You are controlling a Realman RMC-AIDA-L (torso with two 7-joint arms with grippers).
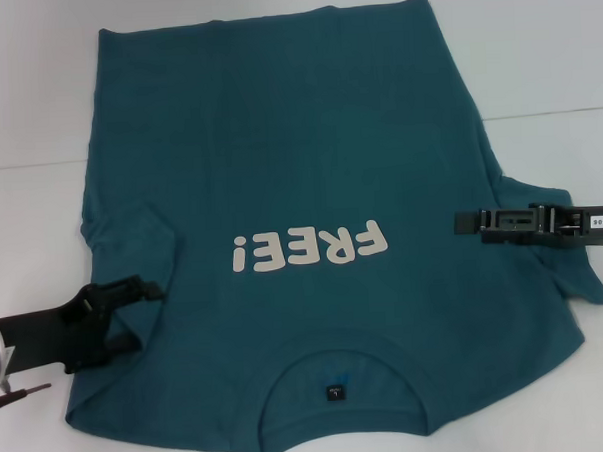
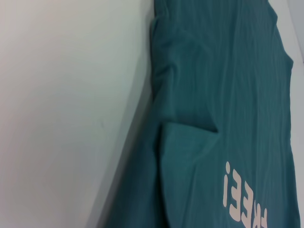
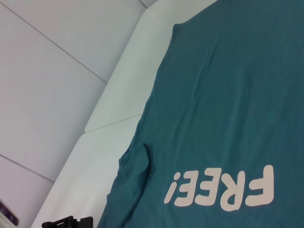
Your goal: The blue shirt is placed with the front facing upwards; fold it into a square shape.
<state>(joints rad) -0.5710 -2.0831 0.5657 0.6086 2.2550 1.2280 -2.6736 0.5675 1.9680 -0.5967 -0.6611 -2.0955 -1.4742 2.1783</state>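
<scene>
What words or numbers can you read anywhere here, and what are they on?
"FREE!" in cream letters on the shirt chest, upside down in the head view.
Neck label inside the collar: too small to read.
White sticker on the right gripper: digits too blurred to read.

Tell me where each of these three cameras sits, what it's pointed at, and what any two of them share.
Head view: on the robot's head, looking down at the blue shirt on the white table; left claw and right claw both show.
Left wrist view: on the left arm, facing the shirt's folded-in left sleeve; no claw shows.
Right wrist view: on the right arm, looking across the shirt; the left claw shows.
Shared: all catch the FREE! lettering.
</scene>
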